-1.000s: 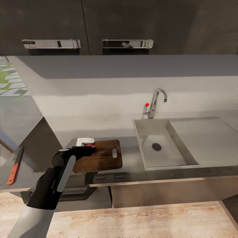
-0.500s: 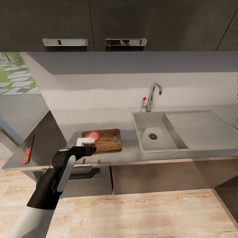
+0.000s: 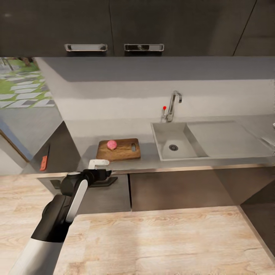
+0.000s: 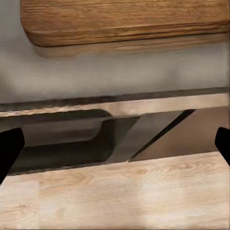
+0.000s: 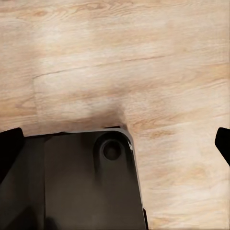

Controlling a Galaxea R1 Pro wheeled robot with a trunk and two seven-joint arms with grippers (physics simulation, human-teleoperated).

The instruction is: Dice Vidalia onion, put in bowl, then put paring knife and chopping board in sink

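Onion [image 3: 112, 144] rests on the board [image 3: 118, 149] near the desk's [image 3: 152, 160] front edge, awaiting dicing; knife [image 3: 44, 160] lies well apart at the left end. Left gripper [image 4: 115, 143] and right gripper [image 5: 115, 139] jaws apart, empty

We are seeing grey countertop [image 3: 149, 162] running ahead of left gripper [image 3: 102, 173], thin metallic front edge lying just beyond fingertips. Chopping board [image 3: 118, 149] is lying flat on it, just past gripper and slightly to its right, handle slot toward sink [image 3: 172, 139]. Pink round onion [image 3: 111, 144] is sitting on board's left part. White bowl [image 3: 98, 163] is resting at counter's far right end, past sink. Paring knife [image 3: 44, 160] is lying well to gripper's left, on darker side stretch.
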